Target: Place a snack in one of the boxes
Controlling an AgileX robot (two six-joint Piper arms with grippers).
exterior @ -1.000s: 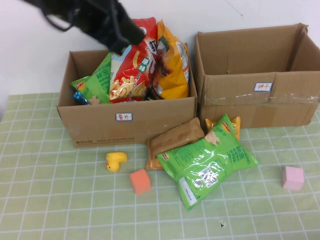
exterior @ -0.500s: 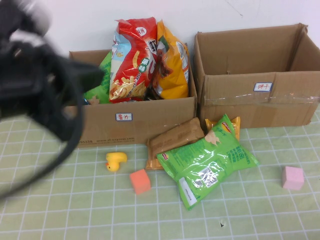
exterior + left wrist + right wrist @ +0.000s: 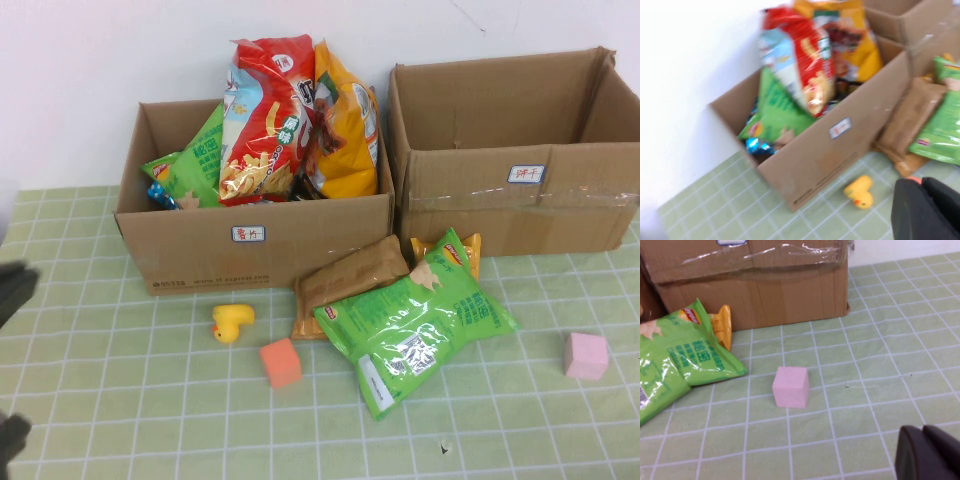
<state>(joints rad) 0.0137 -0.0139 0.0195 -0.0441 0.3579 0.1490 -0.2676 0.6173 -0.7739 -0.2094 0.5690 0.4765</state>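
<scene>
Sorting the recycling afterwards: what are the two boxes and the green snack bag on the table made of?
Left box and right box: brown matte cardboard, the right one with glossy clear tape. Green snack bag: looks like shiny plastic film, crinkled with glare. Left gripper is high beside the left box; right gripper near the pink cube.

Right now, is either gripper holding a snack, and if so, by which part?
Nothing is held. The left gripper is above the green tiled table near the small yellow duck; the right gripper is parked near the pink cube.
</scene>
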